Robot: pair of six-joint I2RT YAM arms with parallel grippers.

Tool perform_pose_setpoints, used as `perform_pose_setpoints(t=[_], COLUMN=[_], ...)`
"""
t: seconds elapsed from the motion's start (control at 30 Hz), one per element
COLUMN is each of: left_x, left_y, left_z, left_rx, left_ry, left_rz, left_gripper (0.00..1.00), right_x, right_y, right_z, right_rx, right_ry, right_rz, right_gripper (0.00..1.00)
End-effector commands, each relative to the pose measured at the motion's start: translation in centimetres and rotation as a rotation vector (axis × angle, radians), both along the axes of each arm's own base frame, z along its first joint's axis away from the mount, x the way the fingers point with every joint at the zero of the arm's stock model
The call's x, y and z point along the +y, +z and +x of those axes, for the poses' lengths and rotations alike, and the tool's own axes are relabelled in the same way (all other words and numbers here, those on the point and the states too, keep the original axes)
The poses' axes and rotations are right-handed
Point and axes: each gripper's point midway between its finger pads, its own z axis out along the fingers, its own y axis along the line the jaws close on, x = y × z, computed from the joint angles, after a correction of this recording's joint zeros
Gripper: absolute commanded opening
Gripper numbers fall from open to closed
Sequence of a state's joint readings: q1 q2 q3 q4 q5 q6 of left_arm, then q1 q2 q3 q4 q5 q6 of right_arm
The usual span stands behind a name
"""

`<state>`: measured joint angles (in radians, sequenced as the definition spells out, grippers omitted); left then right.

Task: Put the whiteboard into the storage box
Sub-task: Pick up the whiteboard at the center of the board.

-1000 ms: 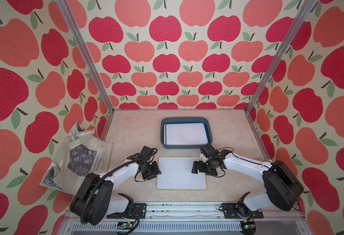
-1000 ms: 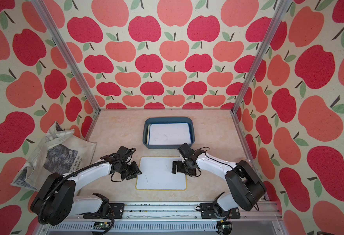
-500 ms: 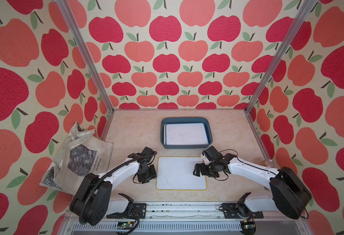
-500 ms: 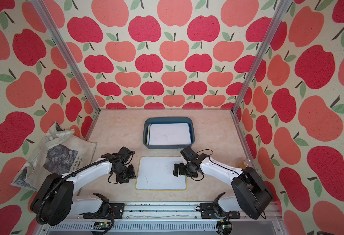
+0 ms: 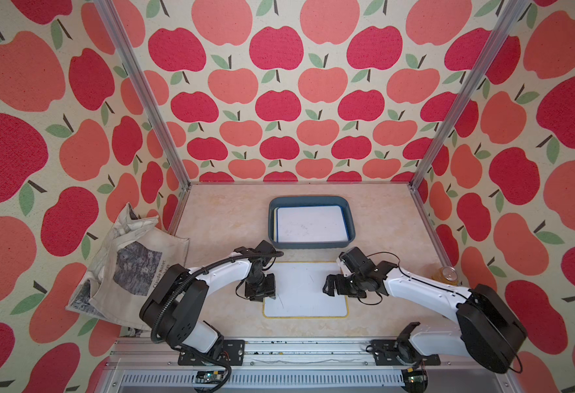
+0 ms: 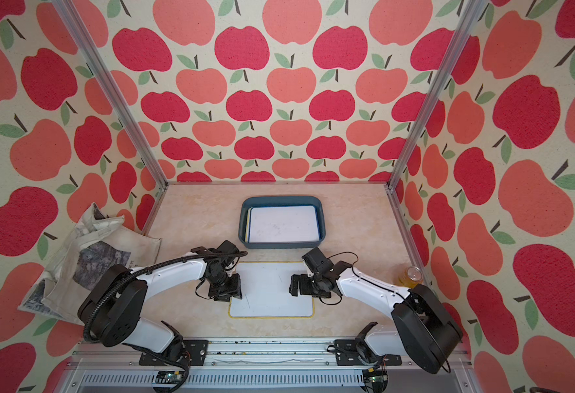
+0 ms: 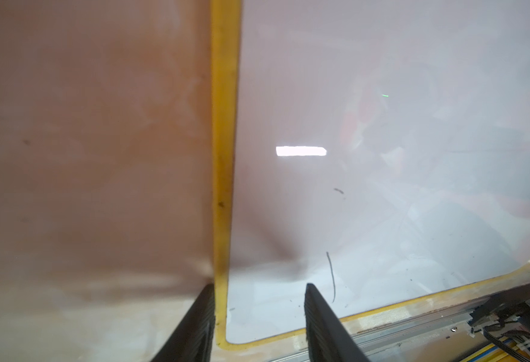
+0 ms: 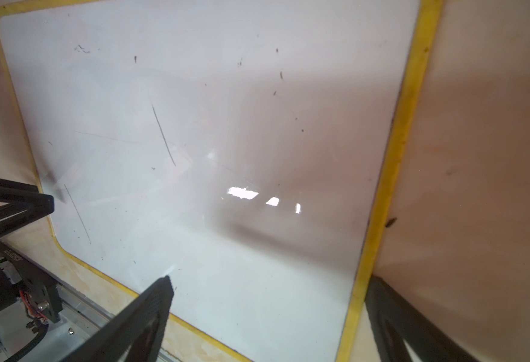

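A yellow-framed whiteboard [image 5: 304,289] [image 6: 269,289] lies flat on the table at the front centre. My left gripper [image 5: 268,296] [image 7: 259,286] is low at its left edge and open, one finger outside the yellow frame, the other over the white face [image 7: 382,156]. At the right edge my right gripper [image 5: 328,285] [image 8: 268,279] stands wide open and straddles the frame the same way above the whiteboard [image 8: 210,141]. Behind the board sits the dark blue-grey storage box [image 5: 309,199] [image 6: 281,198], with a blue-framed whiteboard [image 5: 309,224] lying inside it.
A printed cloth tote bag [image 5: 129,268] slumps against the left wall. A small can [image 5: 445,275] stands by the right wall. The aluminium base rail [image 5: 296,347] runs along the front edge, and frame posts rise at the back corners.
The left jaws have widened slightly at the board's left edge. The right gripper has stayed at the right edge. The whiteboard has shifted slightly to the right.
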<state>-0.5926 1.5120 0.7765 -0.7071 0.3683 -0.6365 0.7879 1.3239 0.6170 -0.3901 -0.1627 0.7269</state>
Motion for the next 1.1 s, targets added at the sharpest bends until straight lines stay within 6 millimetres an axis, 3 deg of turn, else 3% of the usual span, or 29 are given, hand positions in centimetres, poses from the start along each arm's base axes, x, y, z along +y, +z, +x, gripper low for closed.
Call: perform_pose_setpoints(t=[0.0,0.23,0.5,0.77,1.07], left_x=[-3.8,-6.3,-7.3,-5.8,-4.3], left_y=[-0.3,1.6,3.3,4.3,5.2], left_z=[-0.4,0.1,1.3,3.3,3.9], left_rx=[0.012,0.020,-0.026,-0.117,-0.174], left_ry=[-0.077,-0.120,-0.098,-0.010,0.049], left_rz=[-0.244,-0.472,-0.633,-0.623,-0.618], left_gripper=[0.48,0.48,0.49,0.49,0.42], right_x=[-0.1,1.0,2.8,4.7,3.3], right_y=[-3.1,-3.0,-2.7,-1.6,-2.0], right_z=[-3.6,-4.3,-4.9,-5.9,-6.2], right_rx=[0.140,0.144,0.154,0.136,0.126], right_ry=[0.027,0.024,0.037,0.074,0.045], right_rz=[-0.011,0.057,0.159,0.188,0.151], right_gripper=[0.99,0.99,0.99,0.99,0.99])
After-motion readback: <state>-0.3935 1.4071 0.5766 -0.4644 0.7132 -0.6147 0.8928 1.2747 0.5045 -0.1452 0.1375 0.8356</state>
